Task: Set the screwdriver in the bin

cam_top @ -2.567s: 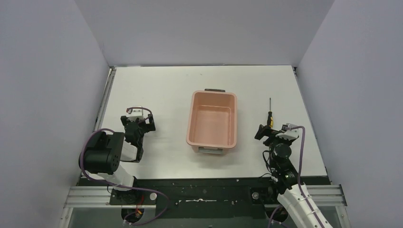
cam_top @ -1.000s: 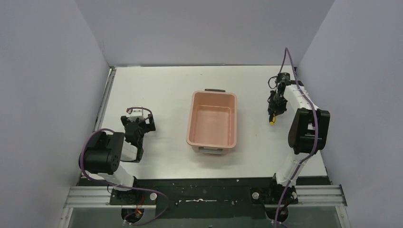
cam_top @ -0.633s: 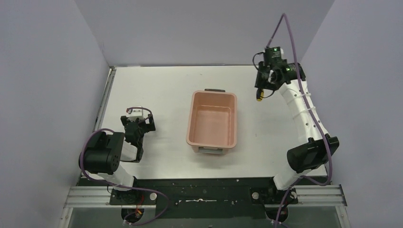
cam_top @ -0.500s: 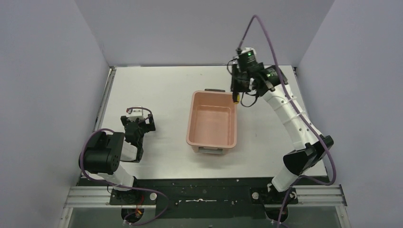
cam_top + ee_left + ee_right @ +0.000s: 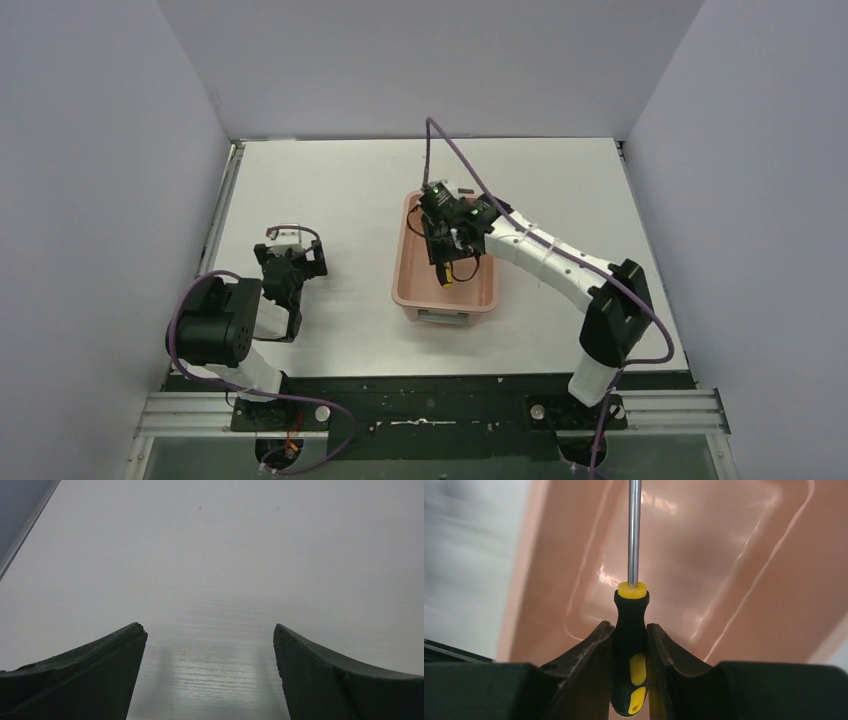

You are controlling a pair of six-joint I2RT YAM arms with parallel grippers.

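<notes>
The salmon-pink bin (image 5: 413, 290) stands at the table's middle. My right gripper (image 5: 446, 250) hangs over its inside, shut on the black-and-yellow handle of the screwdriver (image 5: 447, 273). In the right wrist view both fingers clamp the screwdriver (image 5: 630, 630) by its handle, right gripper (image 5: 630, 630) closed tight, and the thin metal shaft points ahead over the bin (image 5: 744, 580) floor. The left gripper (image 5: 291, 257) rests at the table's left, well away from the bin. Seen from the left wrist, the left gripper (image 5: 210, 635) is open over bare table, nothing between its fingers.
Grey walls enclose the white table (image 5: 330, 190) on the left, back and right. The right arm's white links (image 5: 545, 262) stretch from the near right edge across to the bin. A black rail (image 5: 420, 395) runs along the near edge.
The right arm has swung the screwdriver from beyond the bin's far right corner to over the bin's inside. The left arm has not moved.
</notes>
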